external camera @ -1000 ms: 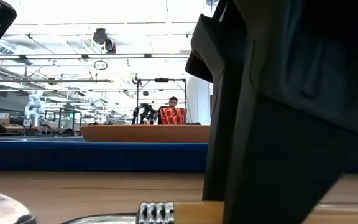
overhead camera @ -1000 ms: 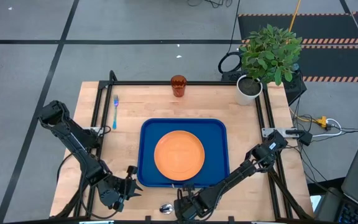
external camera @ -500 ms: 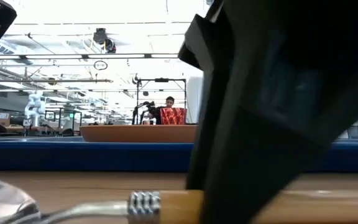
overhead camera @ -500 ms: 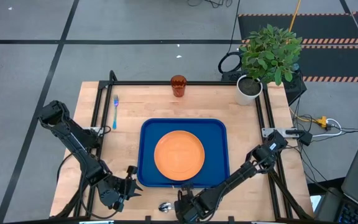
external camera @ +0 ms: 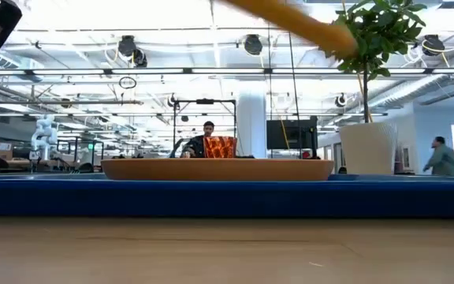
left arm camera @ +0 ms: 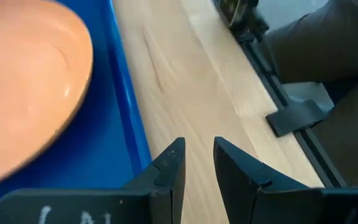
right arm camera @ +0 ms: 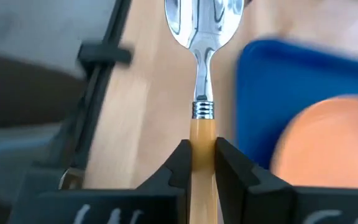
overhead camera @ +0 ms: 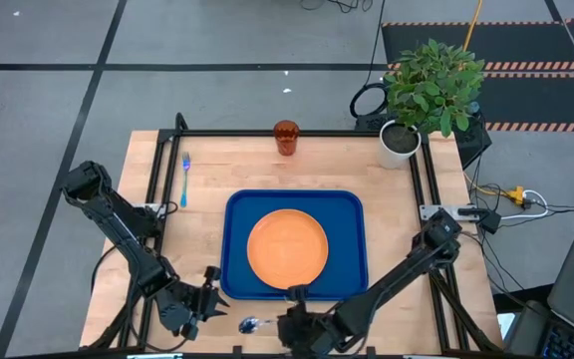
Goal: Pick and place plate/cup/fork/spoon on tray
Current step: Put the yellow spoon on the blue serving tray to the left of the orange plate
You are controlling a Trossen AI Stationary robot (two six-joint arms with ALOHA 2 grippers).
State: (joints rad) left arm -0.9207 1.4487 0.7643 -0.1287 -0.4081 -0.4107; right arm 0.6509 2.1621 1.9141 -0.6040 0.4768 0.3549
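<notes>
**Inspector:** Right wrist view first. What is the right gripper (right arm camera: 202,163) doing?

**Assistant:** Its two fingers are pinched on the orange-yellow handle of the spoon (right arm camera: 201,68). The long axis runs straight out from between the fingers, with the silver bowl at the far end, away from the wrist.

**Inspector:** And from above?

**Assistant:** In the high view the spoon (overhead camera: 251,325) is off the near edge of the tray (overhead camera: 235,249), over bare wood near the tray's near-left corner. The bowl points toward the left arm's side, the handle back into the right gripper (overhead camera: 285,325). In the low view only the handle (external camera: 298,22) shows, slanting across the upper part of the picture, clear of the table.

**Inspector:** Left arm?

**Assistant:** The left gripper (overhead camera: 207,299) waits at the near-left of the table, beside the tray's left rim. Its fingers are spread with a narrow gap, nothing between them.

**Inspector:** Count of items.

**Assistant:** One of each. One plate (overhead camera: 287,247) lying flat in the middle of the tray. One cup (overhead camera: 286,137) upright at the far edge of the table. One fork (overhead camera: 184,179) on the wood left of the tray — long axis running near to far, tines at the far end. One potted plant (overhead camera: 429,90) at the far-right corner.
</notes>
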